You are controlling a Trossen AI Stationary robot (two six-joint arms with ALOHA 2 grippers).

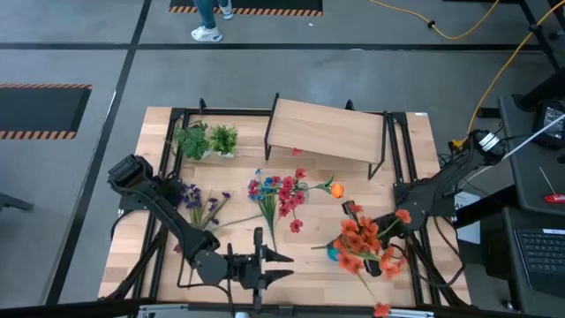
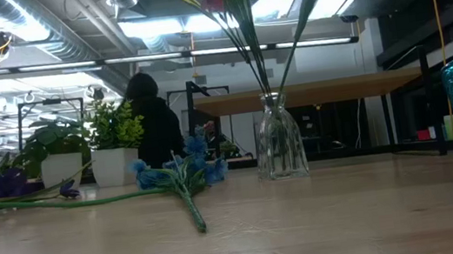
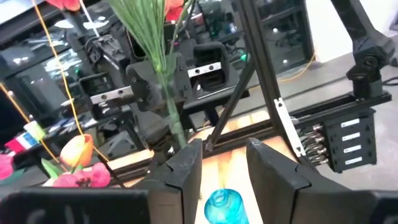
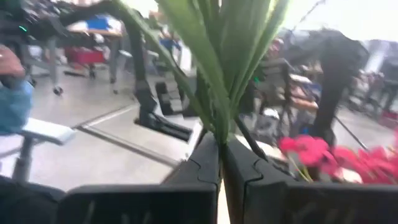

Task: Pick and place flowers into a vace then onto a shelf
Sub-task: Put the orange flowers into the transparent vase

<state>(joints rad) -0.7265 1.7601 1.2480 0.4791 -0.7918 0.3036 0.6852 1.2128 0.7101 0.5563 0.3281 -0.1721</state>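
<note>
My right gripper (image 4: 222, 140) is shut on a bunch of orange and red flowers (image 1: 365, 243) at the table's near right. The bunch hangs over a blue vase (image 1: 334, 254), which stands on the table. My left gripper (image 3: 224, 162) is open near the table's front edge and points toward the blue vase (image 3: 222, 206) and the bunch's stems (image 3: 163, 68); nothing sits between its fingers. The shelf (image 1: 327, 131) stands at the far side. A glass vase (image 2: 279, 142) with red flowers (image 1: 284, 196) stands mid-table. My right gripper pinches the bunched green stems (image 4: 219, 118) between its two fingers, low on the bunch. The fingers come in level and lie across the stems. The stems stand upright and fan out above the fingers. Their lower ends (image 3: 178, 132) stick out below, clear of the table.
Two potted plants (image 1: 207, 140) stand at the far left. Purple flowers (image 1: 199, 201) lie at the left, a blue flower (image 2: 176, 173) lies mid-table, and an orange bloom (image 1: 335, 188) stands in the glass vase with the red flowers. A person (image 2: 153, 119) shows beyond the table.
</note>
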